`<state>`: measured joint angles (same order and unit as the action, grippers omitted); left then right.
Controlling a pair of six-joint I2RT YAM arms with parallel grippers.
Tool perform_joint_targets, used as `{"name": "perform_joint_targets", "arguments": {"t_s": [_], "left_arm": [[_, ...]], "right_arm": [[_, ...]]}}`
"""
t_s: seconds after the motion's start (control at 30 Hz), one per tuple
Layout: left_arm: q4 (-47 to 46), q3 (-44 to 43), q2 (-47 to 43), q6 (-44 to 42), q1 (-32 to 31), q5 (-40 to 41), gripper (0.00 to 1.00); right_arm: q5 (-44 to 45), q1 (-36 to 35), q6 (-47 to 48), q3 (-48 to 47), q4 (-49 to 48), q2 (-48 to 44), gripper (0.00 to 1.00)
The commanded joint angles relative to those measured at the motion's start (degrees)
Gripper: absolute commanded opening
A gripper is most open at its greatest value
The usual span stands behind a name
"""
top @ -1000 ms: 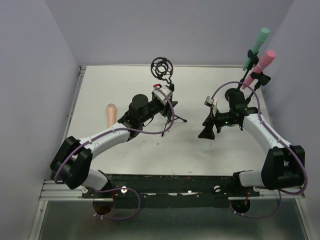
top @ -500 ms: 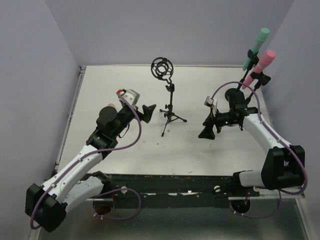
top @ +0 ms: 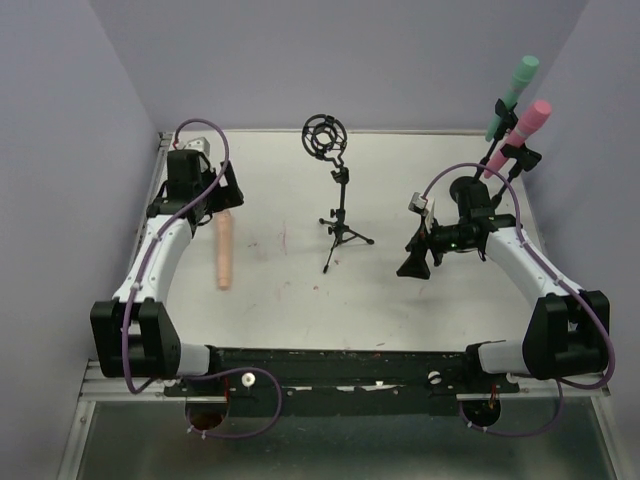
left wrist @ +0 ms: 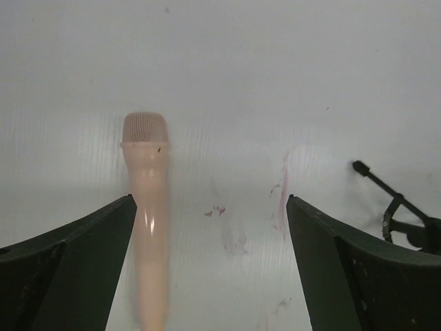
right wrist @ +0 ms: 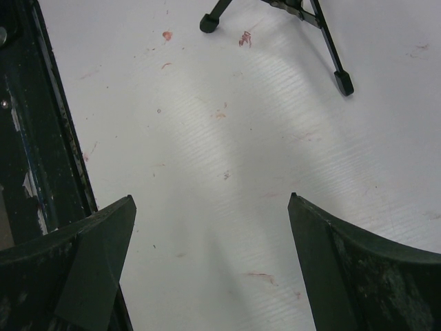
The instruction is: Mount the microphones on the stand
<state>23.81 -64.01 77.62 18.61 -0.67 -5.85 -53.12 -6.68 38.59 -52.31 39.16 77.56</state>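
Along the bottom edge of the top view, both arm bases sit on a black rail (top: 330, 365). Above it, right of centre on the white table (top: 290, 310), the right gripper (top: 412, 262) points down at the surface. Its fingers are spread wide with nothing between them, and its wrist view shows only lightly stained table with two tripod feet at the upper edge.

At the left of the frame the pale peach microphone (top: 225, 252) lies flat on the table, running up and down the picture. The left gripper (top: 222, 192) hangs just past its upper end, jaws wide apart and holding nothing. In the left wrist view the microphone lies lengthwise close beside the left-hand finger (left wrist: 69, 269), its meshed head toward the top of that frame. The two do not touch.

In the middle, the tripod stand (top: 340, 225) is upright with a round black cradle (top: 324, 135) at its top. In the upper right, a second stand (top: 505, 155) carries the mint green microphone (top: 512, 97) and the pink microphone (top: 522, 133), both tilted with their heads up and to the right.
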Motion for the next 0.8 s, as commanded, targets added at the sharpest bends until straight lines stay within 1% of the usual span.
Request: {"name": "perform_joint_targets", "arguments": {"t_s": [0.0, 0.1, 0.13, 0.23, 0.27, 0.3, 0.37, 0.53, 0.6, 0.77], "left_arm": [[13.5, -5.6, 9.0, -2.4, 0.1, 3.8, 0.93], [17.7, -11.1, 16.9, -3.3, 0.1, 5.1, 0.89], [18.4, -12.5, 18.5, -3.7, 0.1, 5.4, 0.85], [19.8, -15.3, 22.7, -4.3, 0.1, 7.9, 0.84], [20.2, -16.1, 23.7, -4.6, 0.1, 8.0, 0.81], [21.1, -16.8, 24.7, -4.7, 0.1, 8.0, 0.80], [21.5, -16.9, 25.9, -5.0, 0.1, 8.3, 0.77], [20.7, -14.5, 26.3, -5.0, 0.1, 8.0, 0.76], [20.4, -13.8, 26.7, -5.1, 0.1, 8.0, 0.73], [21.0, -14.2, 29.7, -4.7, 0.1, 8.7, 0.72]], "right_arm": [[1.2, 0.3, 0.6, 0.2, 0.8, 0.4, 1.00], [1.1, 0.3, 0.6, 0.3, 1.0, 0.5, 1.00], [1.2, 0.3, 0.7, 0.3, 0.9, 0.5, 1.00], [1.4, 0.3, 0.6, 0.2, 1.1, 0.5, 1.00], [1.3, 0.3, 0.6, 0.2, 1.0, 0.4, 1.00], [1.3, 0.2, 0.7, 0.2, 1.0, 0.5, 1.00], [1.1, 0.3, 0.8, 0.2, 1.2, 0.3, 1.00], [0.9, 0.3, 1.0, -0.1, 1.4, 0.0, 1.00], [0.7, 0.3, 1.1, 0.0, 1.5, 0.0, 1.00], [0.4, 0.3, 1.4, -0.1, 1.8, -0.3, 1.00]]}}
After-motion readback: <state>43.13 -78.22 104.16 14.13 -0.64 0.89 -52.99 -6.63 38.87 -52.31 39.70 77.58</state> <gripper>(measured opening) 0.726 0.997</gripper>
